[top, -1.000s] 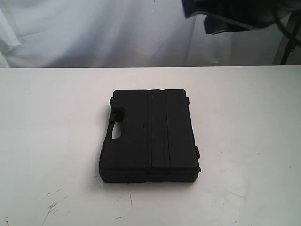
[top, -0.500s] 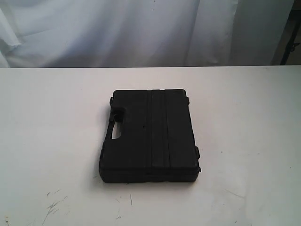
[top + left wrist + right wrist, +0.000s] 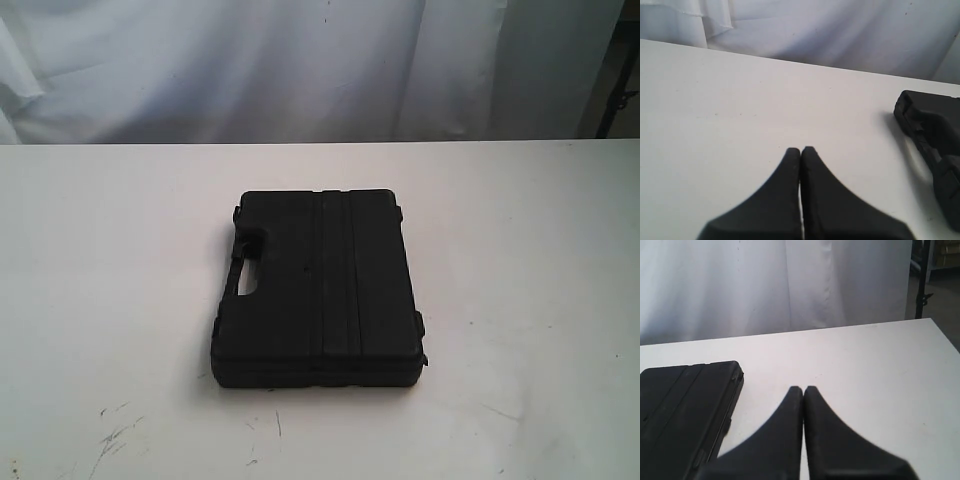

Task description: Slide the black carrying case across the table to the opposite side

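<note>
The black carrying case (image 3: 318,288) lies flat near the middle of the white table (image 3: 520,250), its handle cut-out facing left. No arm shows in the exterior view. In the left wrist view my left gripper (image 3: 801,149) is shut and empty above bare table (image 3: 730,110), with a corner of the case (image 3: 932,130) off to one side. In the right wrist view my right gripper (image 3: 803,389) is also shut and empty, and the case (image 3: 682,405) lies beside it without touching.
A white curtain (image 3: 300,60) hangs behind the table's far edge. A dark stand pole (image 3: 620,100) rises at the back right. Faint dark scratches (image 3: 115,435) mark the tabletop near its front left.
A dark arm part at the upper right of the exterior view one second ago has left the picture. The case has not moved.
</note>
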### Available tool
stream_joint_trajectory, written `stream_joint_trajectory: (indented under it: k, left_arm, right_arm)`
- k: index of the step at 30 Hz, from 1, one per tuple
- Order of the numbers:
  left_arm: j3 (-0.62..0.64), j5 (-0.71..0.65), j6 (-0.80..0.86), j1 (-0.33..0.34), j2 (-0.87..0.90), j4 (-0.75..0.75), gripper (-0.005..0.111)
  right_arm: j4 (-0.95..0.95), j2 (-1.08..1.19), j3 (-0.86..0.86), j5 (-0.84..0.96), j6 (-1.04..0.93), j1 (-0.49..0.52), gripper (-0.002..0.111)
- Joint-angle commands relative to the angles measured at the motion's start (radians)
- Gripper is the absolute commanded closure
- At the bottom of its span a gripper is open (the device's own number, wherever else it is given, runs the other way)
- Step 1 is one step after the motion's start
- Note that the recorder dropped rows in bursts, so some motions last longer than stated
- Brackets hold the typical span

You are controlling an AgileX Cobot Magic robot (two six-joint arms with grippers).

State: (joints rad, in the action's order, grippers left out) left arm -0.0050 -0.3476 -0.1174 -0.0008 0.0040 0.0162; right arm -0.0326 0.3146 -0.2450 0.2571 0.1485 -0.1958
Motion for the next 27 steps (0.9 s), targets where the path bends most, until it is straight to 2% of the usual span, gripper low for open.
stream_joint_trajectory:
  k: [1, 8, 21, 27]
  left_arm:
    - [0.005, 0.009, -0.002, -0.004, -0.004, 0.004, 0.107]
    - [0.005, 0.009, -0.002, -0.004, -0.004, 0.004, 0.107]
    - [0.005, 0.009, -0.002, -0.004, -0.004, 0.004, 0.107]
    - [0.005, 0.009, -0.002, -0.004, -0.004, 0.004, 0.107]
  right_arm:
    - [0.004, -0.103, 0.068, -0.037, -0.011, 0.008, 0.108]
    - [-0.007, -0.201, 0.122, -0.051, -0.011, 0.068, 0.108]
    - [-0.003, -0.236, 0.161, 0.003, -0.019, 0.071, 0.108]
    - [0.007, -0.289, 0.245, -0.054, -0.044, 0.072, 0.108]
